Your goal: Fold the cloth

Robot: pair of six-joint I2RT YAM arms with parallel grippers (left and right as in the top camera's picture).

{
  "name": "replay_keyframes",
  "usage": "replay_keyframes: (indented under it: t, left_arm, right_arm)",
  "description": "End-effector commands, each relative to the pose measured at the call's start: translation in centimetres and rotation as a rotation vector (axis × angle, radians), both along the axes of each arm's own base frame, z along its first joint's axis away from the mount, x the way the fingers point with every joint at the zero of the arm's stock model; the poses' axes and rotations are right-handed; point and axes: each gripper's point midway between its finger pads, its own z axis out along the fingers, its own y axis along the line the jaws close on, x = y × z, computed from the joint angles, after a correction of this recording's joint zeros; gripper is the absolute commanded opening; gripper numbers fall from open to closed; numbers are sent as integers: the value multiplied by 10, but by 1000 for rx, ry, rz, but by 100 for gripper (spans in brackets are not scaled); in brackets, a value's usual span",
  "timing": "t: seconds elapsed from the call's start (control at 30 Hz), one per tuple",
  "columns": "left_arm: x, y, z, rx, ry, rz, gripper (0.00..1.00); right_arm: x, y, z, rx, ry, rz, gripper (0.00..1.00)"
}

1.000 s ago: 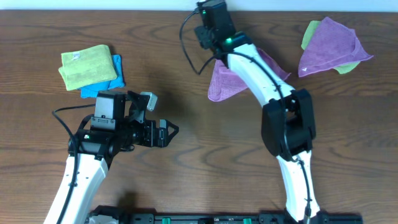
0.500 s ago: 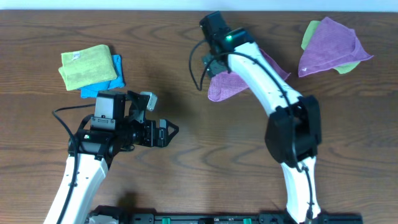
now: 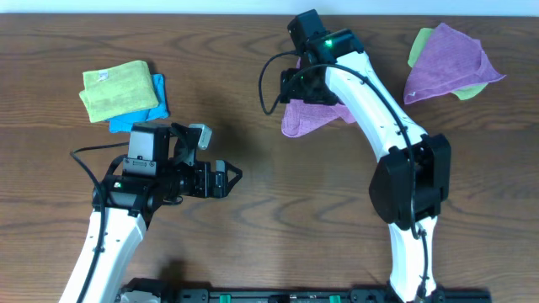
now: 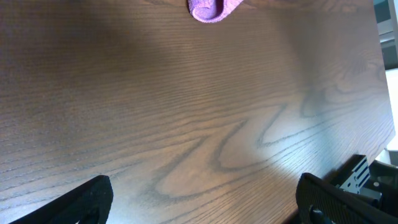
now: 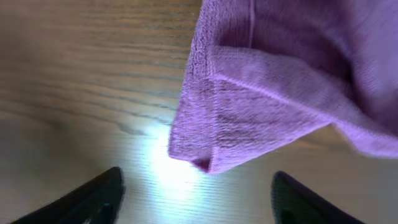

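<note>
The cloth point(image 3: 301, 122) is seen crumpled at the far middle of the worktop point(image 3: 253, 236), just under the right gripper point(image 5: 198, 180), whose fingers point(image 5: 87, 199) are spread and nothing is pinched. Its folded corner should probably be taken low, both layers together. The left gripper point(image 3: 227, 178) is also spread, above bare wood. Dark grain is lit by glare.

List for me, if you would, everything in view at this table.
cloth: one, pinkish-purple, rumpled, far middle, partly under the right arm
violet towel: one, duller purple, far right
folded yellow-green towel: one, far left
second yellow-green towel: one, beneath the violet towel
blue towel: one, under the folded yellow-green towel
table: one, dark brown wood
left tool: black, open, over bare table
right tool: black, open, by the cloth's corner
</note>
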Motion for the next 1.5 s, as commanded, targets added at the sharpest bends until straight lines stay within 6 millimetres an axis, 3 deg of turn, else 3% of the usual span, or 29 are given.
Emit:
replay_keyframes:
  t: [0.0, 0.4, 0.9, 1.1, 1.47]
  left_arm:
    - [3, -3, 8, -15, -15, -7, 95]
    - [3, -1, 7, -3, -12, 0, 95]
    - [3, -1, 6, 0, -14, 1, 95]
    - [3, -1, 6, 0, -14, 1, 96]
    - [4, 0, 6, 4, -15, 3, 95]
  right_arm:
    - [3, 0, 3, 68, 27, -185, 73]
    - [2, -5, -60, 104, 58, -371, 72]
    - [35, -11, -77, 193, -65, -489, 68]
    - [53, -19, -72, 213, -134, -511, 64]
    - [64, -24, -70, 217, -174, -526, 45]
